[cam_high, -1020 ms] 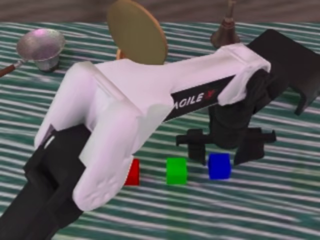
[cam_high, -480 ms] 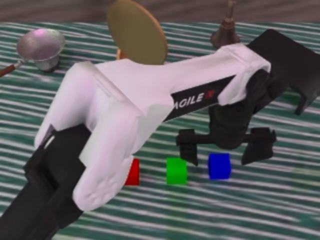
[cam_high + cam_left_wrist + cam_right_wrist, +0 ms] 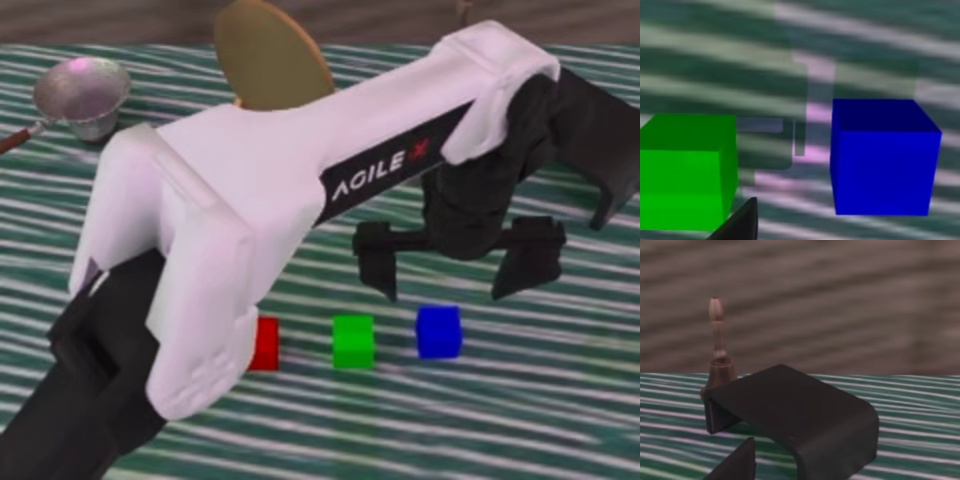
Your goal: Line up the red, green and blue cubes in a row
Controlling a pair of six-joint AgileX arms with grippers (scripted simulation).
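red cube point(image 3: 266, 344), green cube point(image 3: 353, 341), blue cube point(image 3: 439, 332), 1 spaced row

The worktop point(image 3: 560, 400) wears green-and-white striped cloth. The red cube point(image 3: 266, 344), green cube point(image 3: 353, 341) and blue cube point(image 3: 439, 332) look smooth and matt. The cup point(image 3: 85, 92) is shiny metal, the round disc point(image 3: 262, 55) matt wood.

On the desk point(image 3: 540, 420), a row runs across the lower centre of the top view: the leftmost cube point(image 3: 267, 345), half hidden under the left arm point(image 3: 250, 180), then the middle cube point(image 3: 353, 342), then the rightmost cube point(image 3: 439, 332), each apart from the next. The left end effector point(image 3: 445, 270) hangs just behind the rightmost cube, clear of it. A ladle point(image 3: 82, 95) sits upper left, a disc point(image 3: 265, 55) upper centre, and a bent stand point(image 3: 600, 140) upper right, with a bell point(image 3: 719, 365) behind it.
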